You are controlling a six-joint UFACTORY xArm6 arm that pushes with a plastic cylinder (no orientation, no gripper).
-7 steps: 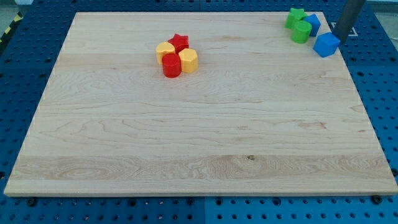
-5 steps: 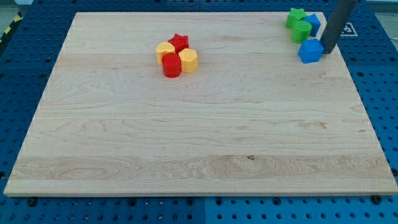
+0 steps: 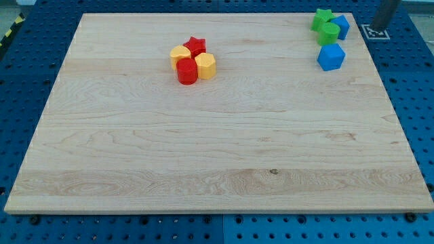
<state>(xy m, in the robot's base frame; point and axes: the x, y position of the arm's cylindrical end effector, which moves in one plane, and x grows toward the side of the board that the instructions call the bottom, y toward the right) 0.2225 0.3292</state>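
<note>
Counting blocks, camera view: 8 total on wooden board (image 3: 217, 135) — 2 red, 2 yellow, 2 green, 2 blue.
Red: 1 star (image 3: 195, 45), 1 cylinder (image 3: 187, 72).
Yellow: 1 roundish block (image 3: 180, 54) (exact shape hard to tell), 1 hexagon-like block (image 3: 206, 66).
Green: 1 star (image 3: 322, 18), 1 cylinder (image 3: 329, 34).
Blue: 1 cube (image 3: 331, 57), 1 more blue block (image 3: 341, 26), partly hidden behind green ones, shape unclear.
Tool: no gripper on this arm, so nothing to open or hold; just a dark rod at view's top right corner, off the board's right edge.
My tip (image 3: 373, 28): approx only — lower end sits over a white marker patch (image 3: 377, 31) on the blue pegboard table (image 3: 413, 81); touches no block.
Nearest to tip: blue block behind the greens, then blue cube; both apart from tip, to view's left.
Blue cube look: solid bright blue, sits alone just below green cylinder, near it w/ small gap, close to board's right edge.
Green/blue cluster: green star, green cylinder & partly hidden blue block packed touching at board's top right.
Red/yellow cluster: 4 blocks packed tight, upper left-of-centre; red star at top, yellow roundish at left, yellow hexagon at right, red cylinder at bottom. Well apart from tip.
</note>
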